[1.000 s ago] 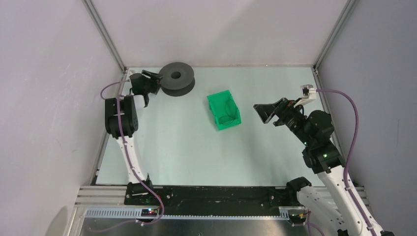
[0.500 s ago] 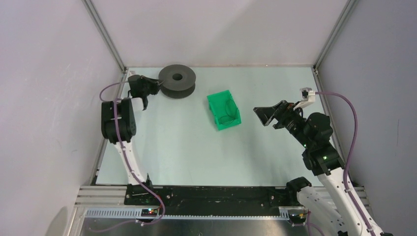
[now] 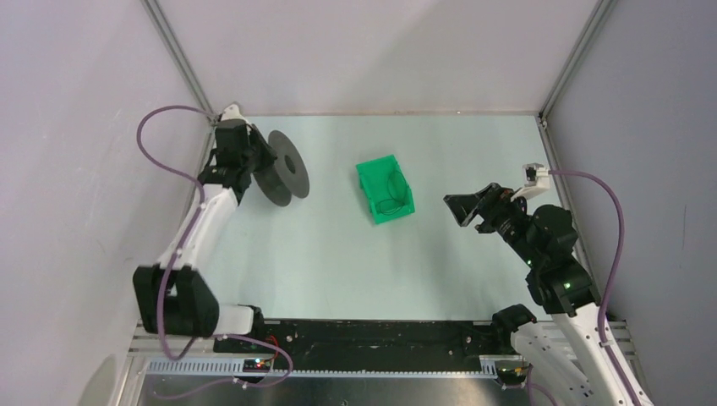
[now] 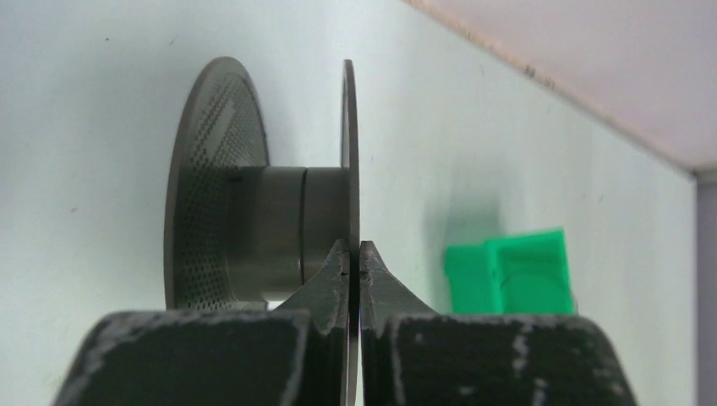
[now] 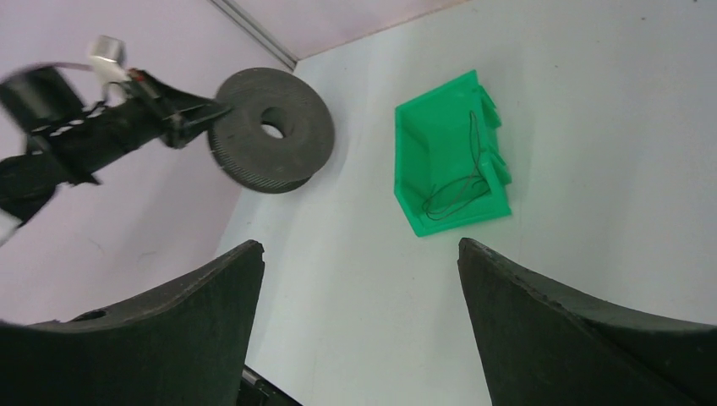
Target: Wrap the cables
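Spool (image 3: 283,173) sits clamped by its rim in your left end effector (image 4: 355,254) at ten o'clock; next, send the spread right end effector (image 5: 359,245) for the cable (image 5: 461,182).

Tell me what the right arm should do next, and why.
Probably ease the right gripper forward and down toward the green bin. Its jaws stand open and empty, the cable lies loosely coiled inside the bin, and the left gripper is clamped on the spool flange, holding it on edge, so fetching the cable seems the sensible step.
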Available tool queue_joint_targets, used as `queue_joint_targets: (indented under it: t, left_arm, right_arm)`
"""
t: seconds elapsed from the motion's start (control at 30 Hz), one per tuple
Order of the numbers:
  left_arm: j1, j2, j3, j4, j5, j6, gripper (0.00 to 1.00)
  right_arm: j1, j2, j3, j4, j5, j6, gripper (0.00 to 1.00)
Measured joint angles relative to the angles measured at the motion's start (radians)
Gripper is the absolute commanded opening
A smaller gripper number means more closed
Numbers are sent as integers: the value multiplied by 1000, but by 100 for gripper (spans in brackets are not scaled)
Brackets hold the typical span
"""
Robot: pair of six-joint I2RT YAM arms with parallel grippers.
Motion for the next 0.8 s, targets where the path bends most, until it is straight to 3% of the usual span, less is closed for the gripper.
queue_joint_targets:
  t: [0.3,0.6,0.67,0.8]
  left_arm:
    - [-266,-298,-86,-260,-114,264,0]
    - [-380,-326,-169,-366,-134,379,2]
    - [-390,-334,-175,-369,-140,392,5]
    - [-404,-336,-179,-370,-123,394,17]
  right_arm:
    - [7,108,-46,35,-27,-127,69]
    - [77,376,-50,233,-176,-554,54]
    - [89,439,-50,282,-227,-671,49]
    - [99,561,-50,361,-328,-869,47]
